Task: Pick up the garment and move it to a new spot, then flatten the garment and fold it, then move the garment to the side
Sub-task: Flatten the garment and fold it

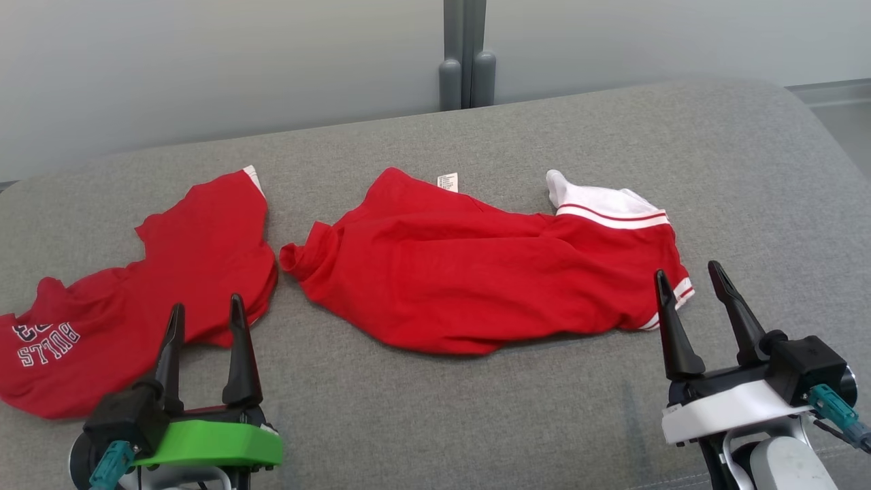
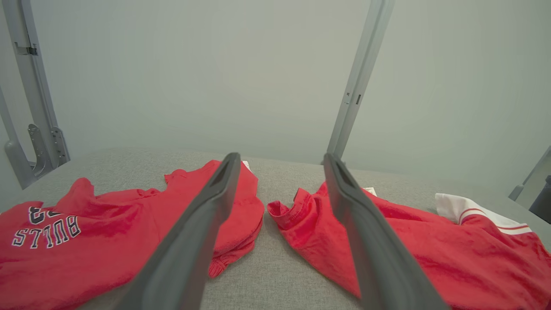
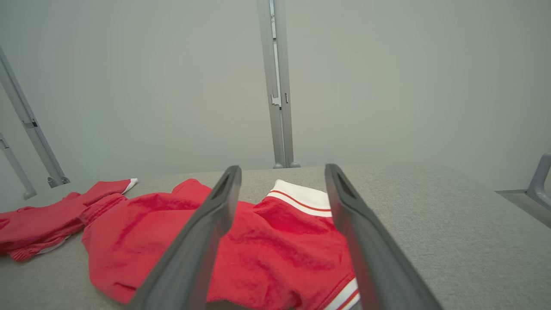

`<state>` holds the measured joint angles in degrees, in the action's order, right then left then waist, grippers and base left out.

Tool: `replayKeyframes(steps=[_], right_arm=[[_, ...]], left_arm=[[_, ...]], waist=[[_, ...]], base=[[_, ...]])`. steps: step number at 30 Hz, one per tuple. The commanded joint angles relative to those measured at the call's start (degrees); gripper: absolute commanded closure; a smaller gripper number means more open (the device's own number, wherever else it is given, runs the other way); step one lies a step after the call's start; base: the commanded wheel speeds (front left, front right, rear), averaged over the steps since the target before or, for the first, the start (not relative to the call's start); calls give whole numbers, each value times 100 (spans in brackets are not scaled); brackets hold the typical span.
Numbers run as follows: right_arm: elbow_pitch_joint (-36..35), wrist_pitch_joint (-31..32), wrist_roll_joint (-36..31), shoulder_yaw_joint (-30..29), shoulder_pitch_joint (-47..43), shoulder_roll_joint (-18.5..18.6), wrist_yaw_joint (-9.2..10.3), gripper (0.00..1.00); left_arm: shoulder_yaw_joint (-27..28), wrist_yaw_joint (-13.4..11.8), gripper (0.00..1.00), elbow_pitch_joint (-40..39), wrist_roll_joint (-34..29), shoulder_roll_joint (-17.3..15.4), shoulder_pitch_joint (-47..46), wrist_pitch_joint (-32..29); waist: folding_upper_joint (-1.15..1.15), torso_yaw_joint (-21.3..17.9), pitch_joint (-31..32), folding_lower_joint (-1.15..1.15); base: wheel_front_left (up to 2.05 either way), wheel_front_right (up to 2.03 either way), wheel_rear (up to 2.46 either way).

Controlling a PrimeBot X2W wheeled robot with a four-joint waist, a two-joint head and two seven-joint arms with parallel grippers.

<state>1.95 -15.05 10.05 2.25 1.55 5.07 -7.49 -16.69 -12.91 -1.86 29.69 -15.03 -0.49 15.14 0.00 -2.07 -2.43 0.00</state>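
Garment: the red shirt (image 1: 476, 272) lay crumpled mid-surface (image 1: 463, 422), untouched. Its white striped band (image 1: 612, 211) was toward my right and a ribbed end (image 1: 294, 258) toward my left.
Neighbour: a second red shirt (image 1: 156, 286), lettered BULLS, lay just beside it on my left, with only a narrow strip of grey between them.
Left jaws: spread wide and empty, nearer the lettered shirt's front edge than the garment.
Right jaws: spread wide and empty, just off the striped corner.
Risk, wrong cloth: both shirts were the same red, so I judged that a left-side reach straight ahead could pinch the neighbour instead.
Risk, snagging: the ribbed end sat so near the neighbour that a low lift could drag the two together.
Risk, thin pinch: the cloth was bunched in folds. Catching only the top layer would likely let it twist or slip out mid-carry.
Risk, edge: the surface rounded off at my right, so a spot too far that way might let cloth slide off.
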Motion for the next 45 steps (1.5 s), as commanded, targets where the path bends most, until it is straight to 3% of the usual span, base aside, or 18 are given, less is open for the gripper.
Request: replayKeyframes(steps=[1, 17, 29, 45], right_arm=[[12, -14, -7, 1, -16, 8, 0, 0], [44, -14, 29, 48, 82, 30, 0, 0], [55, -14, 15, 74, 112, 29, 0, 0], [51, -14, 72, 74, 254, -22, 0, 0]], left_arm=[[44, 46, 0, 12, -54, 44, 66, 6], [307, 351, 0, 260, -283, 315, 8, 6], [274, 478, 0, 441, -285, 296, -156, -38], [76, 536, 0, 811, -172, 178, -708, -762]], waist=[[0, -14, 4, 0], [0, -183, -29, 0], [0, -257, -78, 0], [0, -655, -309, 0]], base=[[0, 0, 0], [0, 0, 0], [0, 0, 0], [0, 0, 0]])
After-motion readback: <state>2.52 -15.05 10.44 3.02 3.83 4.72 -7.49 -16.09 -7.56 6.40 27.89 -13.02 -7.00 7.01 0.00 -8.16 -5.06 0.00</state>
